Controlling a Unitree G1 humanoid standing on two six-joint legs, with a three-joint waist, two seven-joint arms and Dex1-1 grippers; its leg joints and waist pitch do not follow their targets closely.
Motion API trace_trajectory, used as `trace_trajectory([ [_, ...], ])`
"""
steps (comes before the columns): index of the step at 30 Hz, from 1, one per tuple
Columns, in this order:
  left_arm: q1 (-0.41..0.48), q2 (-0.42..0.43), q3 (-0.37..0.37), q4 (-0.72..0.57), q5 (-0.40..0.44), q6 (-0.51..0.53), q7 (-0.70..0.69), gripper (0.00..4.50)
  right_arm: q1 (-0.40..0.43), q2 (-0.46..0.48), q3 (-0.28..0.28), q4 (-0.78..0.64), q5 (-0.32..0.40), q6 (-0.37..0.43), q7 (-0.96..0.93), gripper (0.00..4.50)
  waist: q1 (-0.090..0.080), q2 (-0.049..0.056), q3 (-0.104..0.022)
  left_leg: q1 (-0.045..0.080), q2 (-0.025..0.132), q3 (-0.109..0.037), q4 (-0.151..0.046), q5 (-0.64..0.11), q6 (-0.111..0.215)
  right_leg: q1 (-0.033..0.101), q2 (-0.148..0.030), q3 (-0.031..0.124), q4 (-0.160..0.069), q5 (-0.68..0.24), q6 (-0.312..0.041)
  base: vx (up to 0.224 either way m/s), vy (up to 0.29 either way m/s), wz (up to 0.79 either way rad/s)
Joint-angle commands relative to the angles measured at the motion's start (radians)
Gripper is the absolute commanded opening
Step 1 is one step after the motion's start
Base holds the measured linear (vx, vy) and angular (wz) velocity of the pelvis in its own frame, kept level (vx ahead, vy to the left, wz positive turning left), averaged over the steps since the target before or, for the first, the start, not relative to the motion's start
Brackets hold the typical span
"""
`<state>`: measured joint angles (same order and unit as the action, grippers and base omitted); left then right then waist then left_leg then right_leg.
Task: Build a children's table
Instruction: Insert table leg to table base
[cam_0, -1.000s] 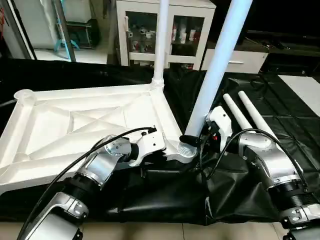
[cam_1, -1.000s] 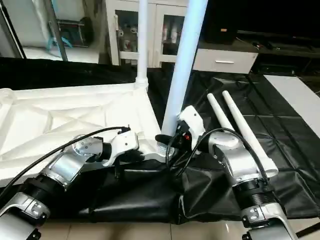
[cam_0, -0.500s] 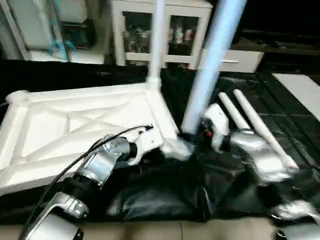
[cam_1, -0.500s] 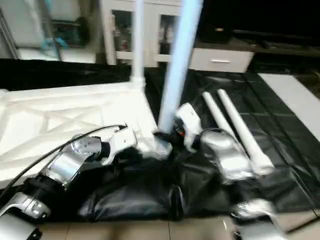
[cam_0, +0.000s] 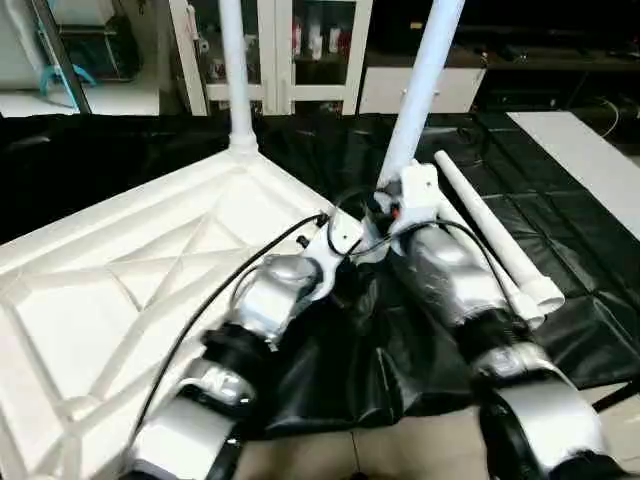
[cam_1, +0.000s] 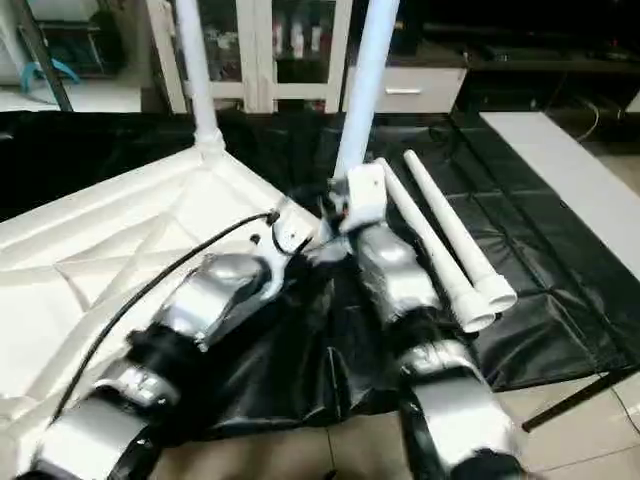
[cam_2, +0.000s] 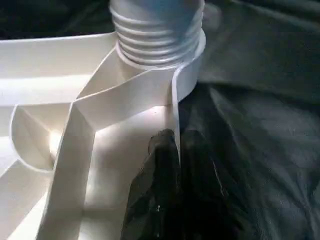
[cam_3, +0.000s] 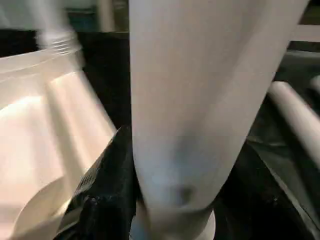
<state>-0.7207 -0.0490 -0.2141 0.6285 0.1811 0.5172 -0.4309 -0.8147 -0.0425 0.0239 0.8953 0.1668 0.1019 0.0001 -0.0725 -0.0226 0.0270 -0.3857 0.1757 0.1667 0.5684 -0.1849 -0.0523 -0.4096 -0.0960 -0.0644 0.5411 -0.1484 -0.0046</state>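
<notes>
Black cloth (cam_0: 560, 330) | left pincer (cam_2: 172, 150) pinches tabletop (cam_0: 120, 290) rim

Glossy white plastic tabletop (cam_0: 120, 270); crinkled black sheet (cam_0: 560, 200).

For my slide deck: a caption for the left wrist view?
Left pincer shut on the tabletop rim beside the threaded leg in its corner socket.

the near corner of the table top (cam_0: 330, 215), where the leaning leg (cam_0: 418, 85) meets it, is hidden behind the two wrists. both upright legs run off the top edge, and the top's left side is cut off. the right wrist view is blurred.
</notes>
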Motion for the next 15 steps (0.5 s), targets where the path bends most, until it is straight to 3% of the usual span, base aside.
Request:
trace_trajectory([
  [1, -0.043, -0.060, -0.005, -0.133, -0.027, 0.017, 0.006, 0.00, 0.038, -0.036, -0.059, 0.219, -0.063, 0.037, -0.205, 1.84, 0.014, 0.001, -0.049, 0.002, 0.043, -0.014, -0.077, -0.353, 0.005, 0.037, -0.055, 0.030, -0.058, -0.309, -0.183, 0.000, 0.000, 0.00],
  [2, -0.043, -0.060, -0.005, -0.133, -0.027, 0.017, 0.006, 0.00, 0.038, -0.036, -0.059, 0.219, -0.063, 0.037, -0.205, 1.84, 0.019, 0.003, -0.051, 0.006, 0.044, -0.009, -0.074, -0.325, 0.012, 0.035, -0.052, 0.031, -0.053, -0.264, -0.190, 0.000, 0.000, 0.00],
  [3, -0.038, -0.052, 0.006, -0.144, -0.022, 0.034, 0.027, 0.00, 0.022, -0.027, -0.074, 0.247, -0.056, 0.015, -0.245, 1.84, 0.023, -0.005, -0.054, 0.003, 0.043, -0.004, -0.070, -0.280, 0.030, 0.040, -0.049, 0.030, -0.044, -0.199, -0.199, 0.052, -0.026, -0.02],
  [5, -0.030, -0.037, 0.013, -0.150, -0.022, 0.043, 0.034, 0.00, 0.013, -0.024, -0.081, 0.264, -0.052, 0.002, -0.262, 1.84, 0.028, -0.001, -0.057, -0.002, 0.043, -0.003, -0.065, -0.211, 0.057, 0.048, -0.049, 0.028, -0.031, -0.114, -0.213, 0.052, -0.025, -0.03],
  [8, -0.020, -0.026, 0.012, -0.159, -0.024, 0.054, 0.027, 0.00, 0.006, -0.026, -0.068, 0.275, -0.061, -0.004, -0.254, 1.84, 0.033, -0.001, -0.057, 0.003, 0.042, 0.005, -0.056, -0.121, 0.110, 0.049, -0.044, 0.027, -0.017, 0.009, -0.256, 0.000, 0.000, 0.00],
  [10, -0.015, -0.023, 0.011, -0.161, -0.024, 0.054, 0.027, 0.00, 0.003, -0.026, -0.065, 0.278, -0.063, -0.006, -0.257, 1.84, 0.038, -0.002, -0.054, 0.007, 0.044, 0.008, -0.056, -0.141, 0.117, 0.049, -0.046, 0.028, -0.020, -0.026, -0.263, 0.000, 0.000, 0.00],
  [12, -0.009, -0.022, 0.010, -0.163, -0.024, 0.059, 0.032, 0.00, -0.005, -0.025, -0.061, 0.294, -0.066, -0.019, -0.265, 1.84, 0.042, -0.001, -0.050, 0.010, 0.046, 0.008, -0.059, -0.187, 0.101, 0.046, -0.044, 0.028, -0.026, -0.101, -0.253, 0.000, 0.000, 0.00],
  [15, -0.005, -0.023, 0.013, -0.172, -0.022, 0.072, 0.040, 0.00, -0.021, -0.022, -0.064, 0.327, -0.070, -0.046, -0.280, 1.84, 0.042, 0.001, -0.046, 0.017, 0.050, 0.007, -0.065, -0.266, 0.049, 0.038, -0.042, 0.028, -0.035, -0.205, -0.226, 0.000, 0.000, 0.00],
])
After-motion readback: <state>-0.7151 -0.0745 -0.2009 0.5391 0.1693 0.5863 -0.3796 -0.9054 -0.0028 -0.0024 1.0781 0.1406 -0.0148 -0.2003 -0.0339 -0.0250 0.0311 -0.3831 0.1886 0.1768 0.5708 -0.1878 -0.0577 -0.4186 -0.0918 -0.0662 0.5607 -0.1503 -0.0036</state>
